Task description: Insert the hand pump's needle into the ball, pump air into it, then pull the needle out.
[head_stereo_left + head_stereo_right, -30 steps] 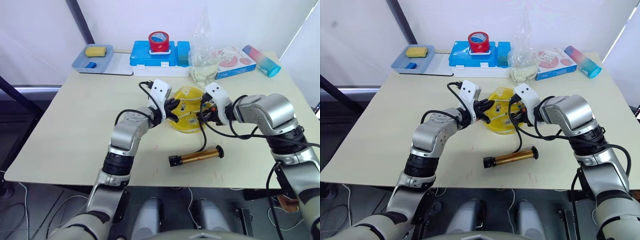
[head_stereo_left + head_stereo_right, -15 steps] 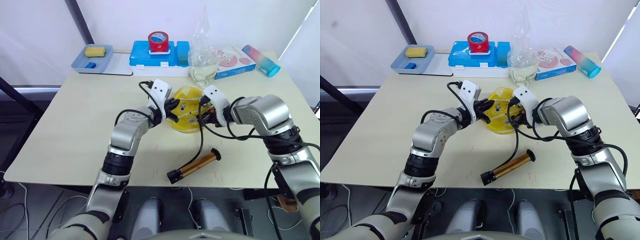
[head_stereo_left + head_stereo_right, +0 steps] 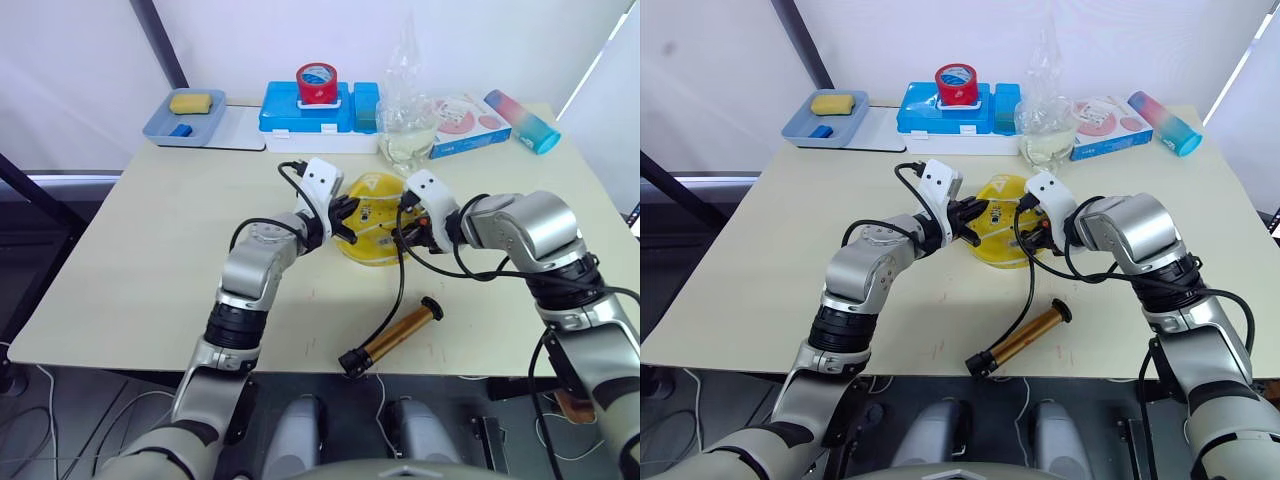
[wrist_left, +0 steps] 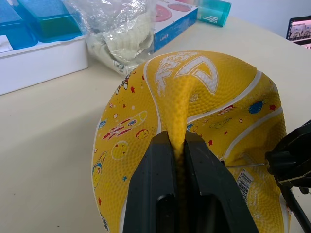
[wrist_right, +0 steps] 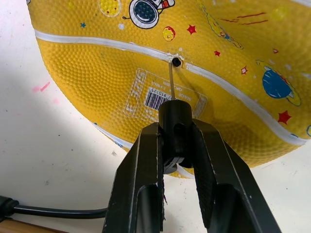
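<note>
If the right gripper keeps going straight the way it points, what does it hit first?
Likely the saggy yellow ball: the thin needle held by the right gripper lines up with the small black valve hole.

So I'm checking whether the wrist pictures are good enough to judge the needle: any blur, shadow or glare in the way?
Right wrist view: needle sharp, tip at the ball's valve, no glare, soft shadow on the table. Left wrist view: needle thin but visible.

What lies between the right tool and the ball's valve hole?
Just the needle, running from the fitting held in the right tool toward the valve hole on the ball, seen in the right wrist view.
</note>
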